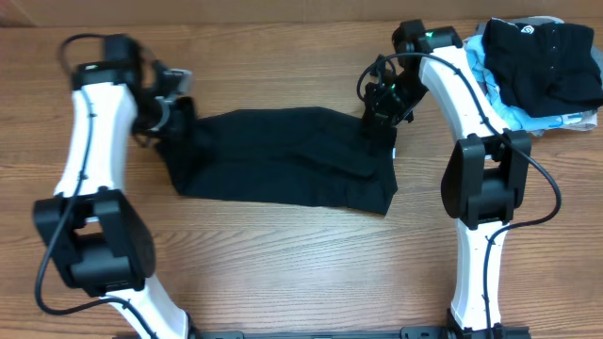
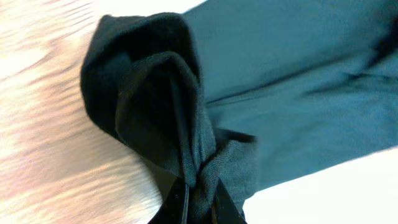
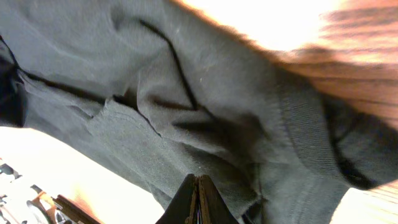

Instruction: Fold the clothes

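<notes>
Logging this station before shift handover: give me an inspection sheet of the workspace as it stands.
Surface: wooden table.
Job's things: black garment lying mid-table, left end bunched.
Clutter: pile of clothes at the far right corner, black over light blue.
Grippers: left gripper shut on the garment's left end; right gripper shut and empty above its right end.
Cables: black cables loop along both arms.
Surroundings: nothing seen.
</notes>
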Available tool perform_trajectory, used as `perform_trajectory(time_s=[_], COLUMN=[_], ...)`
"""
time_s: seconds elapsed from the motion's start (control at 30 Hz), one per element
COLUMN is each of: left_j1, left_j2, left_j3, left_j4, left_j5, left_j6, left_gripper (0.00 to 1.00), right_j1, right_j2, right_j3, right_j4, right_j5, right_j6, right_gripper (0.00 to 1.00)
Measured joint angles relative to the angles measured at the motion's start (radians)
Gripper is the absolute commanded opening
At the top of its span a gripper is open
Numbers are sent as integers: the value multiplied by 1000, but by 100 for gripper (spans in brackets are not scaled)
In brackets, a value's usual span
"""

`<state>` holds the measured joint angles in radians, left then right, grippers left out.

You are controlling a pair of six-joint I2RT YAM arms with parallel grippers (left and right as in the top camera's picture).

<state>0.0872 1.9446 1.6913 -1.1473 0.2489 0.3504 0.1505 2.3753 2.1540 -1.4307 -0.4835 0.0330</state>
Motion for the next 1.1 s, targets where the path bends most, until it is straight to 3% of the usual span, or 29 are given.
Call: perform_trajectory(time_s=[0.33,0.37,0.4,0.43,0.47,0.67,0.8,0.9,1.1], left_j1=[-237,-252,-267,-283,-294,-344,-334,-304,-230], left_j2=[71,83,94,105,111,120,120,121,121], left_j3=[0,0,0,0,0,0,10,64,215], left_j4=[43,46,47,48,48,60,57,26,-62], left_j5=[-42,-44,-45,-47,-48,-47,-47,-47,-47], left_j6=[15,11,8,2,-2,-11,-51,-97,-159], left_gripper=[12,20,43,88,100,100,100,100,100], right_j1=[-59,-67,-74,-85,-92,-154,-183,-186,-155], right_j2=[0,0,0,0,0,0,0,0,0], right_j3=[91,108,122,137,148,193,195,196,196], right_j4=[-5,-10,-11,-17,-22,-72,-126,-166,-232], right_j5=[-7,-8,-8,-9,-10,-18,-34,-37,12], right_j6=[0,0,0,0,0,-9,-30,-53,-93], right_gripper=[4,4,4,4,5,12,25,36,45])
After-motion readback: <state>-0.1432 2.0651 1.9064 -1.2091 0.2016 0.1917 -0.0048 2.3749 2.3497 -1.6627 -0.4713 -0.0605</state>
